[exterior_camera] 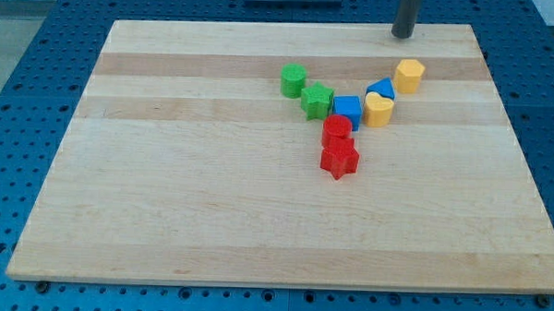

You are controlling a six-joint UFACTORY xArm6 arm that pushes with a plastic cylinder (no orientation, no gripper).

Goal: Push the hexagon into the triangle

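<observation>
The task is not yet accomplished. The yellow hexagonal block (409, 75) sits near the view's upper right of the pale wooden tabletop (210, 209), and the blue triangular block (382, 88) lies just below and to its left. The 2 appear very close, possibly touching at a corner; the view does not settle that. In my judgement only a short push down and to the view's left is left to do.

The arm carries no gripper, so there is no opening or hold to report. It ends in a dark straight rod, and its tip (402, 36) stands at the top edge of the tabletop, above the hexagon and slightly to its left, apart from every block. That position is roughly behind the hexagon for the push required, though a start further to the view's right would line up better.

Other items form a tight cluster. A yellow heart-shaped block (378, 110) sits directly under the triangle, touching or nearly so. A blue cube-like block (348, 111) adjoins it on the left. A green star-like block (317, 100) and a green cylindrical block (293, 79) continue toward the view's upper left. 2 red blocks, the upper rounded one (337, 130) and a lower star-shaped one (339, 159), extend downward.

Nothing stands between hexagon and triangle. The risk, as I judge it, is that a firm push drives the triangle into the heart and the cube.
</observation>
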